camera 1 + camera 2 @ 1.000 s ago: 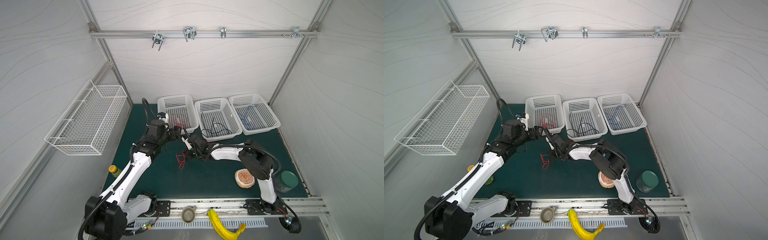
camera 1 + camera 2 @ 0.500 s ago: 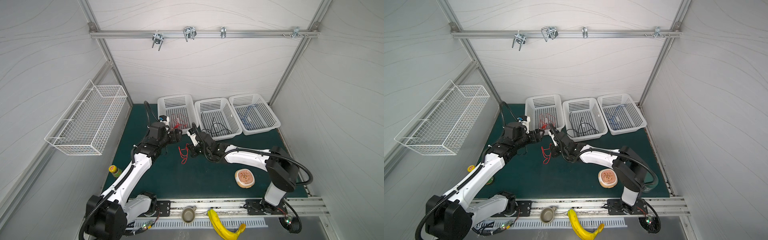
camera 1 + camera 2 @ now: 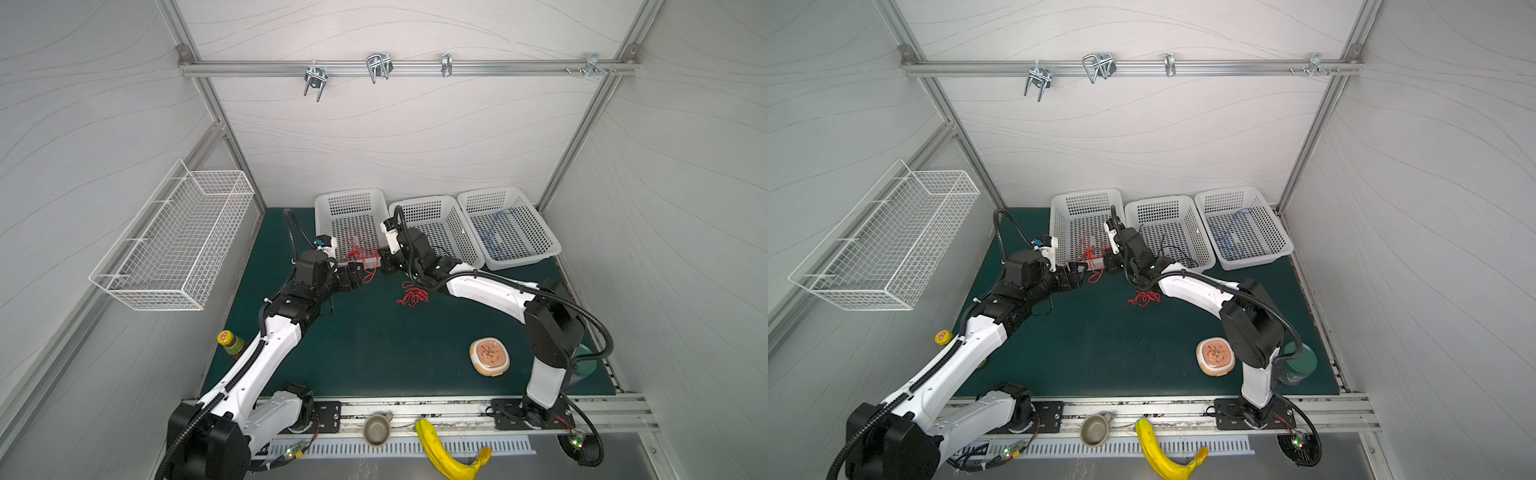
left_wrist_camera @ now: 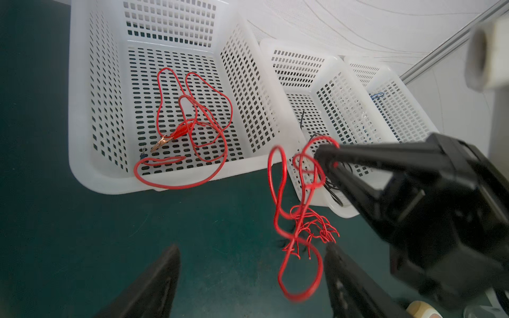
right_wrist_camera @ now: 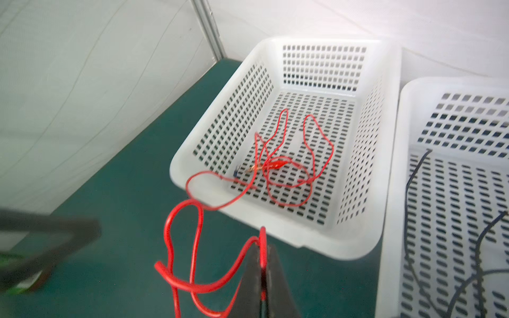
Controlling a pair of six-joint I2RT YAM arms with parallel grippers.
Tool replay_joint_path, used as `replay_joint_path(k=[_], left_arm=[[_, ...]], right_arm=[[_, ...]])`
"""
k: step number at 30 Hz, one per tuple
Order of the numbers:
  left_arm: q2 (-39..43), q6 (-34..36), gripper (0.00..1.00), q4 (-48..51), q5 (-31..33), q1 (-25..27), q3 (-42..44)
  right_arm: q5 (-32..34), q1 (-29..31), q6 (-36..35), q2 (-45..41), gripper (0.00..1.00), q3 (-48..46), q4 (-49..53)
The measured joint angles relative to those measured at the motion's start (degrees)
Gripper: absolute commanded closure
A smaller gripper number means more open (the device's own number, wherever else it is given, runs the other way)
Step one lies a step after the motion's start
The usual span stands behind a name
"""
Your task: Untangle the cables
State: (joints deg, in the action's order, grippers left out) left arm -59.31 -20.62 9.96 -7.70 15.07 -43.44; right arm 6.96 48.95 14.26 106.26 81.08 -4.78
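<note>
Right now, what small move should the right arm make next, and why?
Probably carry the red cable over the left basket and release: the right fingers pinch it just short of the rim, and another red cable already lies inside.

This is looking like a robotics lab cell: white panel walls [image 3: 395, 145] and aluminium framing [image 3: 584, 133] are enclosing a green-matted bench [image 3: 365, 349], two white arms [image 3: 266, 357] are standing bolted to a rail [image 3: 436, 409] along its front edge, and hooks [image 3: 378, 68] are hanging from an overhead bar [image 3: 519, 68].

Bright even light, blurred wrist views
</note>
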Motion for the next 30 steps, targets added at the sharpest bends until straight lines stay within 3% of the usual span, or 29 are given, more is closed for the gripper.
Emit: replay_joint_path(k=[6,12,20,30], left_arm=[[0.0,-0.2,0.17,-0.6,0.3,0.0,0.5],[-0.1,-0.5,0.17,-1.0,0.5,0.0,0.6],[-0.9,-0.5,0.17,-1.0,0.7,0.0,0.7],[-0.9,-0.3,0.16,-0.9,1.2,0.0,1.6]], right_arm=[[-2.1,-5.1,3.5,7.0,1.00,7.1,-1.0],[-3.3,-6.1,4.5,14.4,1.00,15.4,0.0],[-3.9,-6.1,5.2,19.7,0.73,18.5,1.0],[-5.4,-6.1,4.8,18.3,0.54,16.2,1.8]])
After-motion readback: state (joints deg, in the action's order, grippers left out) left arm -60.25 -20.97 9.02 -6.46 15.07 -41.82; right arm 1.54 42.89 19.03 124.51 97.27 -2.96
